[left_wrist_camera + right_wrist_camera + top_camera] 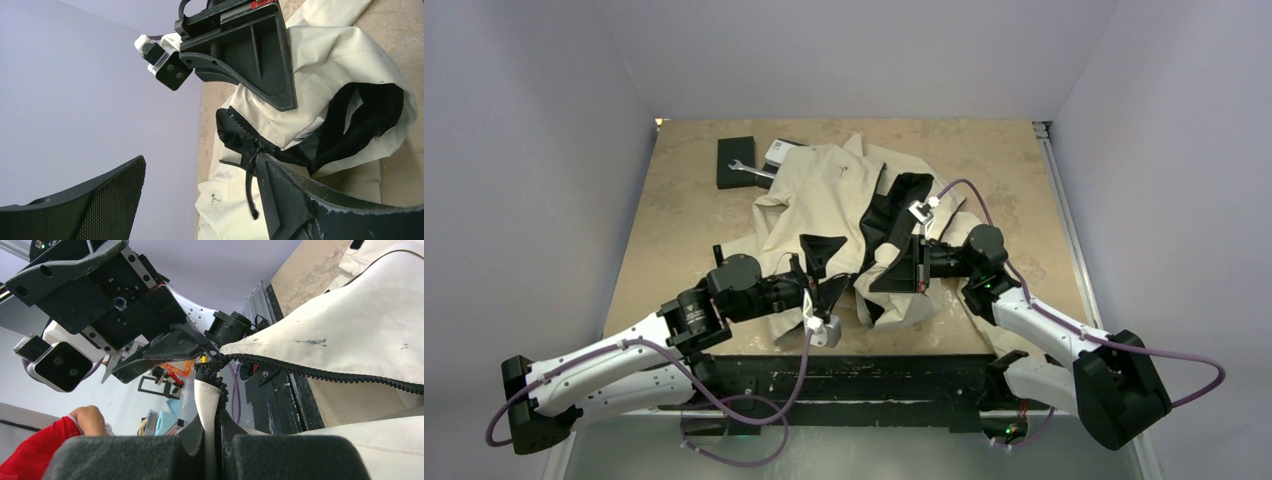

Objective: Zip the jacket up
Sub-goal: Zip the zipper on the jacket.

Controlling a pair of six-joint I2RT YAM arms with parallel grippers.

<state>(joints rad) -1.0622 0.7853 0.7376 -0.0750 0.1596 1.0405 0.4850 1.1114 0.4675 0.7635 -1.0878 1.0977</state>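
Note:
The cream-beige jacket (pixel 824 195) lies crumpled on the table, its black lining showing. My right gripper (pixel 894 270) is shut on the jacket's front edge and holds it raised; in the right wrist view (pixel 214 440) a cream strip with black zipper teeth (pixel 320 372) is pinched between the pads. My left gripper (pixel 829 268) is open just left of it. In the left wrist view (pixel 200 165) the black zipper slider (pixel 257 150) and its dangling pull cord (pixel 250 185) sit against the inner face of the right finger (pixel 300 200); the other finger (pixel 75 205) stands far off.
A black box (pixel 736 162) with a metal wrench (pixel 752 170) on it and a small white item (pixel 781 150) sit at the table's back left, touching the jacket. The table's near edge (pixel 874 352) runs just below both grippers.

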